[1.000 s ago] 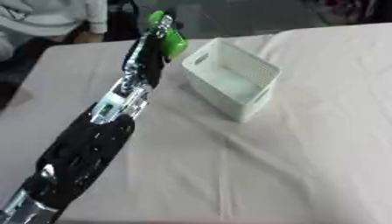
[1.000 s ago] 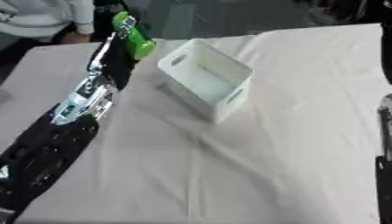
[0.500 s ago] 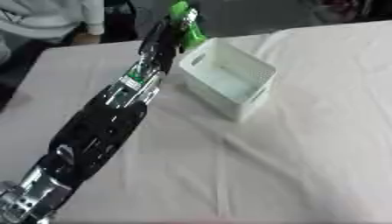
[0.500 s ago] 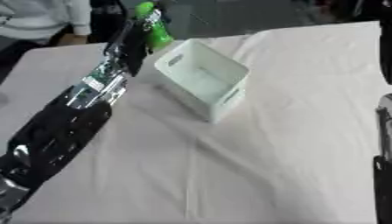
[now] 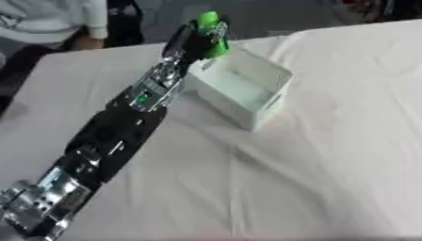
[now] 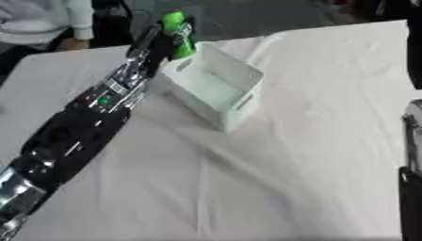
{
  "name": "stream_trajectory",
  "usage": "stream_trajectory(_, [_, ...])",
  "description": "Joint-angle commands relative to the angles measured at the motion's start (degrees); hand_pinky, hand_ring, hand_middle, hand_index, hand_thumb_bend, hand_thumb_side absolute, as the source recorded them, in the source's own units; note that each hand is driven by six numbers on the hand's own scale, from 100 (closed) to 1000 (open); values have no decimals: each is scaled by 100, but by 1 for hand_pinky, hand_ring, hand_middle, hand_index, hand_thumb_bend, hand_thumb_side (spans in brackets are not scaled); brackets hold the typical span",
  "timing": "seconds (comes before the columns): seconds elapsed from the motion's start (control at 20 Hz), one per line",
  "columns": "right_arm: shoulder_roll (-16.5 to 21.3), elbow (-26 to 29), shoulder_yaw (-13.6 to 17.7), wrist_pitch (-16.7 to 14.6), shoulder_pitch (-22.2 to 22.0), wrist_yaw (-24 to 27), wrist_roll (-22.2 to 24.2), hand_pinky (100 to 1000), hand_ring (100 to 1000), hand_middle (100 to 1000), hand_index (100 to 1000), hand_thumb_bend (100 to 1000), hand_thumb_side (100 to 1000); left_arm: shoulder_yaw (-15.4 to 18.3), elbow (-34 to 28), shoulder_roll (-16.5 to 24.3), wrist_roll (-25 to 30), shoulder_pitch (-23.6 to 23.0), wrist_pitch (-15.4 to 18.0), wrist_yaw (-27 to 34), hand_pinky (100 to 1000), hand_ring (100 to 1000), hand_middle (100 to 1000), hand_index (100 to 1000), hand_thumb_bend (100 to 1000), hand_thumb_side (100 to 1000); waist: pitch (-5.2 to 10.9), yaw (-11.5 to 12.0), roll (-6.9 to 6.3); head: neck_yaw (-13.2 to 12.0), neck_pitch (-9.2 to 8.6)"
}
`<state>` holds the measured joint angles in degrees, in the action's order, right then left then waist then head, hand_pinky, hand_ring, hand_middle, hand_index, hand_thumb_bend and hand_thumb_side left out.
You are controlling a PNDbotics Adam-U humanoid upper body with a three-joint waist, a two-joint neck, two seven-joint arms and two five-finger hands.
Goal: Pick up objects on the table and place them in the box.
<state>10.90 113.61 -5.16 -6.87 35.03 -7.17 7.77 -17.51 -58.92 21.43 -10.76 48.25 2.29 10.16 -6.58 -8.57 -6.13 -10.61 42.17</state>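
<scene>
A small bright green object point(image 5: 208, 29) sits in the grip of the robot's left hand point(image 5: 191, 41), raised over the far left corner of a white box point(image 5: 240, 90). The object looks like a short rounded bottle or tube with a paler patch on its side; its exact kind cannot be made out. The dark fingers curl around its middle, and the green top sticks up above them.

The box is a white rectangular bin with an open top and a slot handle cut into its near end wall. It stands on the table, turned at an angle, and its inside shows only pale white walls and floor. The hand and green object are above the box's far rim, not down inside it.

The left arm point(image 5: 115, 136) stretches diagonally from the lower left corner up to the box. It is black with silver joints, and a small green light shows on the forearm.

The table point(image 5: 313, 179) is covered with a white cloth marked by soft creases.

At the right edge of the right eye view, a dark strip of the right arm point(image 6: 409, 179) shows; its hand cannot be seen.
</scene>
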Motion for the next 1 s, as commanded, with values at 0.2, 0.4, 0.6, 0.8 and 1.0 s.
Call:
stream_trajectory(0.2, [-77,98,-18,-6,141,13,-8,412,335,442,550,100,1000,243,627,-72,67,285,256,-864,1000,100,100,473,100,573,58,-48,13,-66,-18])
stream_trajectory(0.4, [-122,98,-45,-21,194,35,12,412,335,442,550,100,1000,333,919,-133,122,369,418,-1166,1000,100,100,472,100,573,8,-114,-7,-76,-82])
stream_trajectory(0.6, [-150,98,-68,-31,232,56,43,412,335,442,550,100,1000,369,1086,-189,170,477,497,-1428,1000,100,100,470,100,574,-38,-160,-24,-101,-113])
stream_trajectory(0.8, [-178,98,-89,-46,278,74,72,412,335,442,550,100,1000,451,1274,-245,98,577,582,-1751,1000,100,100,469,100,573,-88,-211,-50,-125,-163])
stream_trajectory(1.0, [-196,98,-103,-55,303,90,97,412,335,441,550,100,1000,517,1416,-299,-29,628,735,-2033,1000,100,100,481,100,569,-114,-236,-65,-118,-208])
